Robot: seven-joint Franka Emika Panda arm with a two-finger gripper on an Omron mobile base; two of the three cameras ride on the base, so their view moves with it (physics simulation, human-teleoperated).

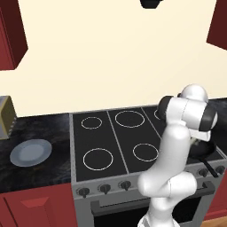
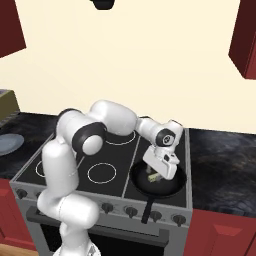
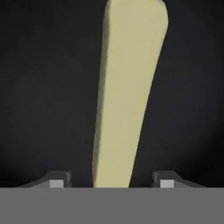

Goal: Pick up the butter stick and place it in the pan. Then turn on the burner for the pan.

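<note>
Pincer hangs low over the round, shallow black frying pan at lower centre-right of the right base view. Its dark fingertips stand apart at the bottom corners of the hand view, a clear gap on either side of the small pale yellow rectangular butter stick. So: pincer open, gripping nothing that I can see.

Butter stick sits inside the pan, just under the pincer; it shows as a pale speck against the black base. In the hand view its long axis runs from bottom centre up to the top of frame, leaning slightly right, passing between the fingertips. Whether it lies flat on the pan floor I cannot tell.

Judgement: placing looks done. What remains is the burner. The row of dark round stove knobs lies along the stove's front edge, below and left of the pincer in the right base view, so the pincer must lift clear of the pan first. Pan handle points toward that front edge, near the knobs; mind it.
</note>
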